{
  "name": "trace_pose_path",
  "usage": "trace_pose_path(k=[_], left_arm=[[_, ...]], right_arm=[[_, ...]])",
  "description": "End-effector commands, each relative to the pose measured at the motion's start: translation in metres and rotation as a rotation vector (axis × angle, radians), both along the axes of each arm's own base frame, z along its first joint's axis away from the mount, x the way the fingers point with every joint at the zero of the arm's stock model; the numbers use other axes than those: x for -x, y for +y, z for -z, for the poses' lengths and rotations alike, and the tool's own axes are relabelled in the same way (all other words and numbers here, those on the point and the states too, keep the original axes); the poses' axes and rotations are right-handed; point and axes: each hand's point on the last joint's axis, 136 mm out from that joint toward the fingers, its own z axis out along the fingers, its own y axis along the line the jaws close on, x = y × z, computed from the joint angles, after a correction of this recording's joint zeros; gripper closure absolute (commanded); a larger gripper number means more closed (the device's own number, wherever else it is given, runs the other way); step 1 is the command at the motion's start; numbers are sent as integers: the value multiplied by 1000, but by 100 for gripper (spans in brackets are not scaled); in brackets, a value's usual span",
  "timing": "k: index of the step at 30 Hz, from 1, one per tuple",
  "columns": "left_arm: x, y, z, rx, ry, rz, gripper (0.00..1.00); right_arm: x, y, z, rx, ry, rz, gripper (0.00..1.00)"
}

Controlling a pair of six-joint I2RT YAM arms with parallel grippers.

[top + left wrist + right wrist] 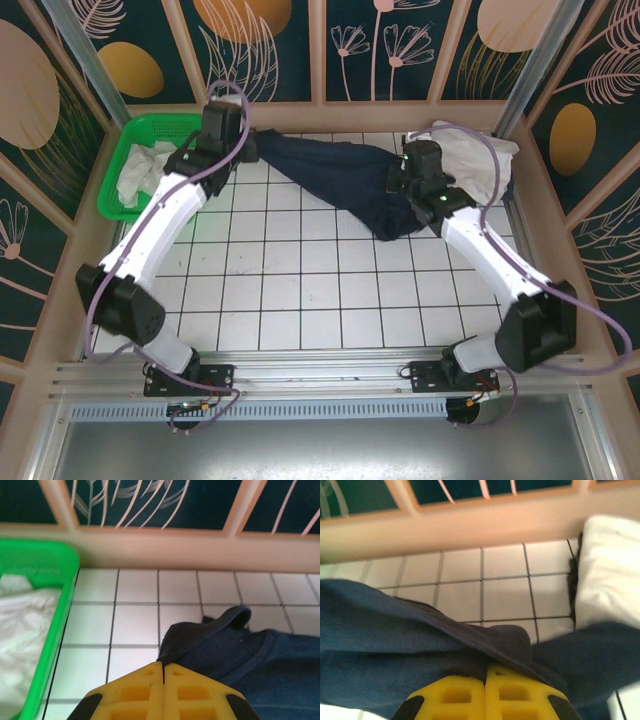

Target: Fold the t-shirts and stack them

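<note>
A dark navy t-shirt hangs stretched between my two grippers across the back of the tiled table. My left gripper is shut on its left end; in the left wrist view the yellow jaws pinch a fold of the navy t-shirt. My right gripper is shut on the right end, with the navy t-shirt bunched over the yellow jaws. A white t-shirt lies at the back right, partly under my right arm. More white t-shirts lie crumpled in the green basket.
The green basket stands at the back left, close to my left arm, its green rim beside the jaws. A wooden rail and patterned panels wall in the table. The white tiled surface spreads toward the arm bases.
</note>
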Motion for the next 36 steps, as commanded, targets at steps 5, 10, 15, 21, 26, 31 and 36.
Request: trace_pose_path(k=[5,10,15,21,26,31,36], left_arm=[[17,37,84,-34,76,-184,71],[34,56,130,-78,164,-258,28],[41,41,151,-23,229,-184,19],[48,-21,173,103,277,47,18],[61,-88,179,85,314,211,23],[87,-117,186,118,332,303,25],[122,-138,221,128,407,373,28]], right_arm=[[109,134,72,-111,134,-450,100],[182,183,179,-72,434,-602,67],[180,167,169,45,435,-538,46],[142,116,109,-157,310,-433,27],[100,51,121,-234,306,-202,27],[71,44,139,-253,344,-177,31],[53,66,155,-251,391,-234,38]])
